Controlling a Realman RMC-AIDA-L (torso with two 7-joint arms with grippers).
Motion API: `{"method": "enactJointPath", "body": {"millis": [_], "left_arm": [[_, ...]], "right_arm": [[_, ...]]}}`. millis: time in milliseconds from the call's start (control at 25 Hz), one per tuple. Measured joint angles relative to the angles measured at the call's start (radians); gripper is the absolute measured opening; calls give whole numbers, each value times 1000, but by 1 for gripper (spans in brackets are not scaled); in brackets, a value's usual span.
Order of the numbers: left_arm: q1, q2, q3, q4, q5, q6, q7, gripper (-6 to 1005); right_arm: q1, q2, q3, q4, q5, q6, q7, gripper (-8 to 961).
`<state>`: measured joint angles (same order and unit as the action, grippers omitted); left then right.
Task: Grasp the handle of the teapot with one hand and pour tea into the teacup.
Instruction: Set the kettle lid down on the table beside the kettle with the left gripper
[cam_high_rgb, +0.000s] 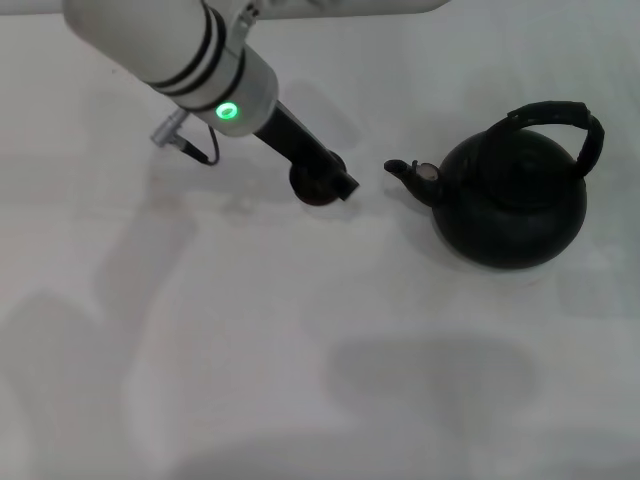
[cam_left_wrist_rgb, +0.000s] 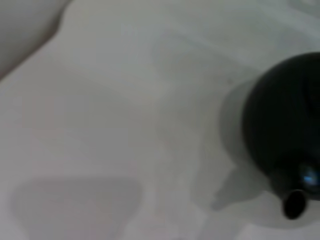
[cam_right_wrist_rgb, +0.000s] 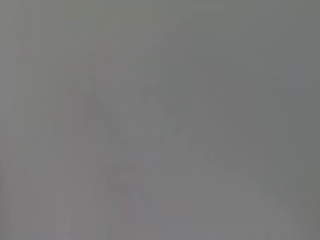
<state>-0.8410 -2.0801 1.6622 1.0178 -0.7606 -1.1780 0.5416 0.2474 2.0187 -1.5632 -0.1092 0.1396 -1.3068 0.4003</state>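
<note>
The teapot (cam_high_rgb: 512, 203) is a round matte-black pot standing at the right of the white table, its short spout (cam_high_rgb: 410, 172) pointing left. Its thick black arched handle (cam_high_rgb: 560, 118) rises over the top, and nothing holds it. The teapot also shows in the left wrist view (cam_left_wrist_rgb: 285, 125). The teacup (cam_high_rgb: 310, 190) is a small dark round cup left of the spout, partly hidden under my left gripper (cam_high_rgb: 335, 180). The left arm reaches in from the upper left, and its black gripper lies over the cup. The right gripper is out of view.
The white table (cam_high_rgb: 250, 350) spreads out in front of the cup and pot. The left arm's white forearm with a green light (cam_high_rgb: 228, 111) crosses the upper left. The right wrist view shows only plain grey.
</note>
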Motion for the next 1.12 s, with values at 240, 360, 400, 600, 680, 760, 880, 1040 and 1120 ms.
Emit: {"method": "enactJointPath", "body": {"millis": [240, 360, 400, 600, 680, 760, 880, 1040, 1120], "left_arm": [[-12, -2, 61, -33, -36, 1, 0, 678], [-15, -4, 85, -40, -52, 7, 1, 677], [-15, -4, 99, -40, -63, 17, 5, 677], [-21, -4, 128, -49, -76, 43, 9, 678], [-25, -5, 136, -62, -79, 45, 10, 679], [-25, -5, 140, -69, -80, 49, 11, 679], [-25, -5, 141, -85, -84, 62, 11, 679], [-20, -5, 150, -100, -88, 91, 12, 678], [-18, -5, 153, -103, -88, 103, 15, 678]], "right_arm": [[0, 0, -1, -1, 0, 0, 0, 867], [0, 0, -3, -2, -1, 0, 0, 866], [0, 0, -3, -3, -1, 0, 0, 866], [0, 0, -5, -5, -3, 1, 2, 866], [0, 1, -6, -4, -3, 2, 2, 866], [0, 1, -6, -2, -3, 6, 3, 866], [1, 1, -6, 0, -3, 9, 5, 866], [1, 2, -5, 0, -2, 10, 6, 867], [1, 2, -5, 0, -2, 10, 6, 867]]}}
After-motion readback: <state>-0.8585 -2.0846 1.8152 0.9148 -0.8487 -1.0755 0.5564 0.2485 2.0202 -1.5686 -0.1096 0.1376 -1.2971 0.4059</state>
